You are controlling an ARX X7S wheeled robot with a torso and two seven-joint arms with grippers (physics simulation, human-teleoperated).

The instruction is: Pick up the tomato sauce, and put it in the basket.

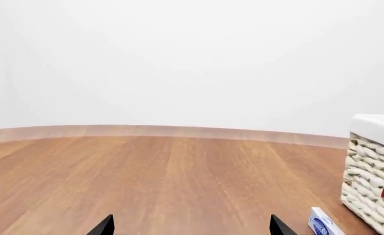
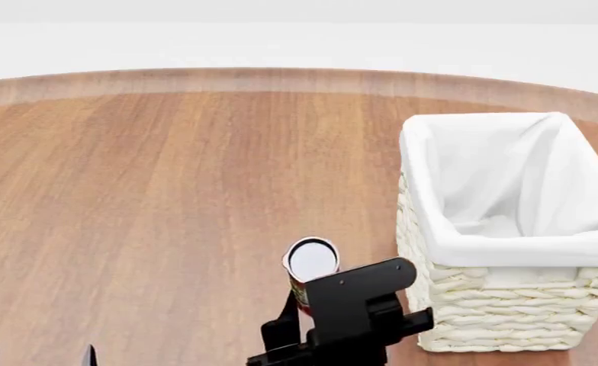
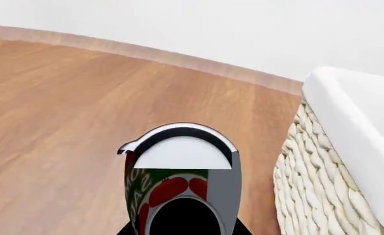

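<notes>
The tomato sauce (image 2: 311,261), a small tin with a red-and-green label and a silvery-white top, is held in my right gripper (image 2: 314,303), which is shut on its sides. It hangs just left of the cream wicker basket (image 2: 451,320), level with the near end of the white-lined rim. The right wrist view shows the can (image 3: 179,171) close up, filling the space between the jaws, with the basket wall (image 3: 323,196) beside it. My left gripper (image 1: 192,227) is open over bare wood with nothing between its fingers. It shows at the head view's lower left corner (image 2: 36,357).
A small blue-and-white box (image 1: 324,223) lies on the wooden table (image 2: 156,191) near the basket's foot (image 1: 368,191). The table's far edge (image 2: 278,76) meets a white wall.
</notes>
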